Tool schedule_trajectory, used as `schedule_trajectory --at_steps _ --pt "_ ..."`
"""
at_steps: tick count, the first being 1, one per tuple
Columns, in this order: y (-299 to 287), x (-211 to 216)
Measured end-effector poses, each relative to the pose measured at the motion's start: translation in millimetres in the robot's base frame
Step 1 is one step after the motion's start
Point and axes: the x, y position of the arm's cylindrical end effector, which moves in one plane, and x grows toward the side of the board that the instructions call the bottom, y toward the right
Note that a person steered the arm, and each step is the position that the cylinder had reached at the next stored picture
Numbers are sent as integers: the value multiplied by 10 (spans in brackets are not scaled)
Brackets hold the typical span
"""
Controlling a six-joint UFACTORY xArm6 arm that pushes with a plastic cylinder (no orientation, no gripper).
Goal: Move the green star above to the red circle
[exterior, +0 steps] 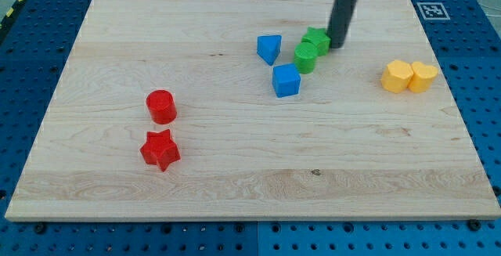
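Note:
The green star [317,39] lies in the upper middle-right of the wooden board, touching a green cylinder [305,56] just below-left of it. My tip [338,46] stands right against the star's right side. The red circle [161,106] sits far off at the left-centre of the board, well to the lower left of the star.
A red star [160,149] lies just below the red circle. A blue triangular block [268,48] and a blue cube [286,80] sit left of and below the green pair. Two yellow blocks [397,76] [423,77] touch near the right edge. The wooden board [235,185] rests on a blue pegboard.

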Motion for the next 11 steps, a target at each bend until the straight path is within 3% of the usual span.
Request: schedule_trajectory --at_steps 1,2,4,5,8,11 --pt "-144 -79" --pt "103 -79" --pt "100 257" --pt "-365 272" --pt "-1164 -655" --pt "-2329 -1026"
